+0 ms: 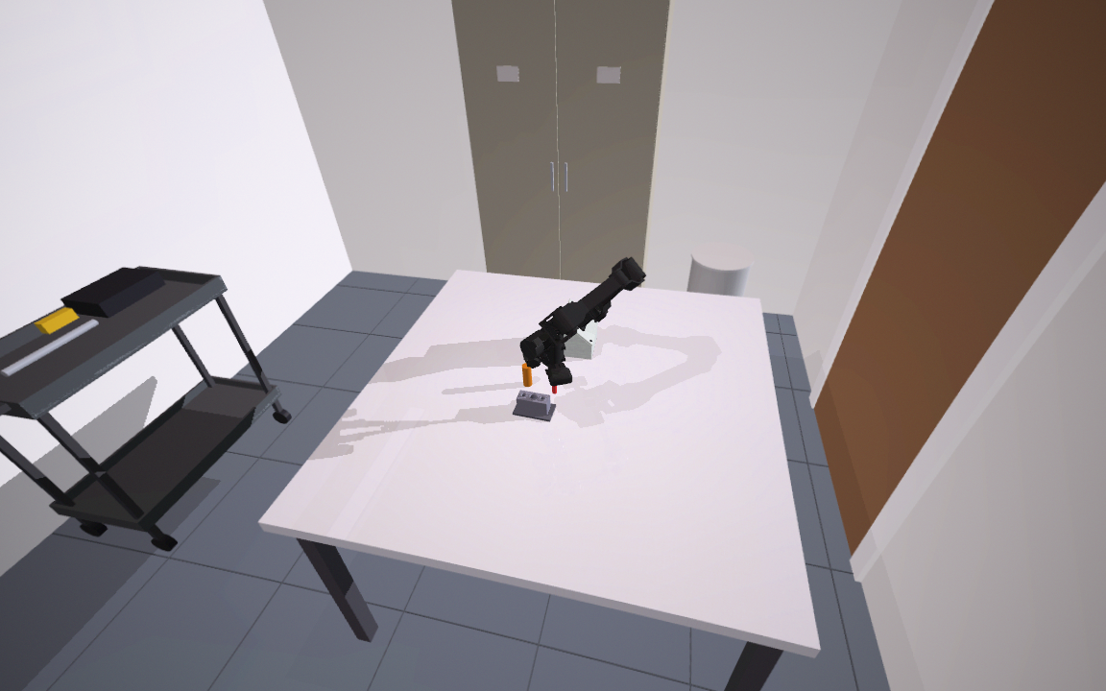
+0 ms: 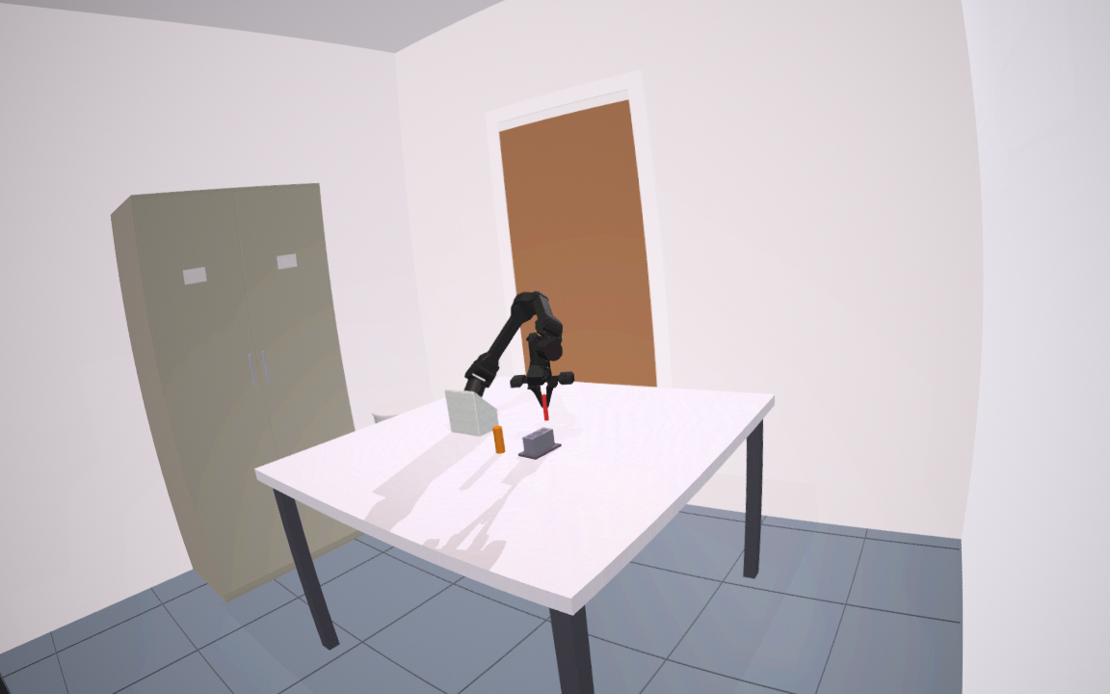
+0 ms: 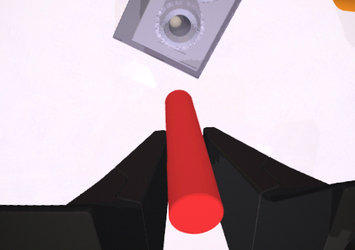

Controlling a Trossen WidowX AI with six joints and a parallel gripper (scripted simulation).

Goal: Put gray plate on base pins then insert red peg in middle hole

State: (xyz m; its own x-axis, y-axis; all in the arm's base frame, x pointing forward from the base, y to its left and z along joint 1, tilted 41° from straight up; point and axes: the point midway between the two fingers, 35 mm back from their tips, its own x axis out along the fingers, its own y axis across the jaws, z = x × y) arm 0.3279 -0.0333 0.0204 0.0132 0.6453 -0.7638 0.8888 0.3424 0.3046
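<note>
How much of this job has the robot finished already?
The first half looks done: the gray plate sits on its base, a pin tip showing inside its end hole. In hand: the gripper grips the red peg beside the plate. Left: inserting it in the middle hole and letting go.

Top and exterior high, distant, sharing the table (image 1: pixel 591 515) (image 2: pixel 594 518); wrist close, downward.
</note>
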